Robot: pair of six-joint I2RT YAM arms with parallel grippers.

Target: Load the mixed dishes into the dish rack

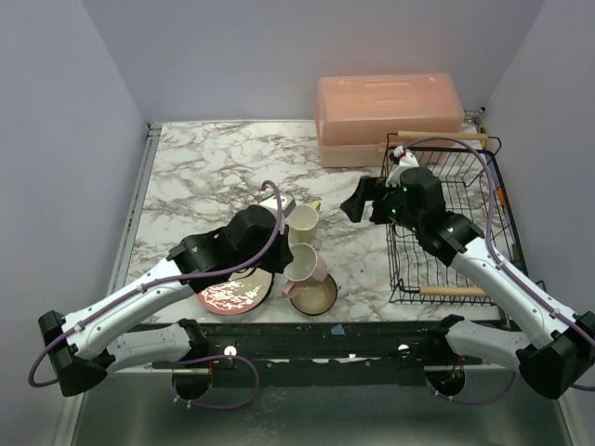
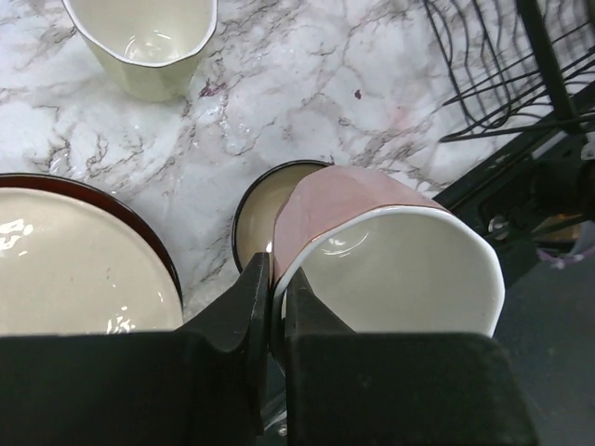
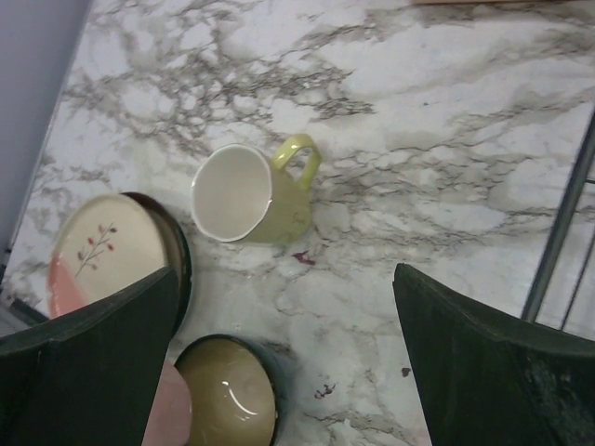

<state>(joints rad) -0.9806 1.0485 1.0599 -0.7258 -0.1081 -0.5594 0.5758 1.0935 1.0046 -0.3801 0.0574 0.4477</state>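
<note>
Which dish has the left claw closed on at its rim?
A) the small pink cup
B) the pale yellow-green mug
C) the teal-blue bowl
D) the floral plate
A: the left wrist view shows the left claw shut on the rim of the small pink cup, while the mug stands apart, untouched.

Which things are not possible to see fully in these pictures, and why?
Top view: the left arm covers much of the floral plate and the dark-rimmed plate under it.
Left wrist view: the top edge cuts off the mug; its handle is unseen.
Right wrist view: a finger hides most of the pink cup.
</note>
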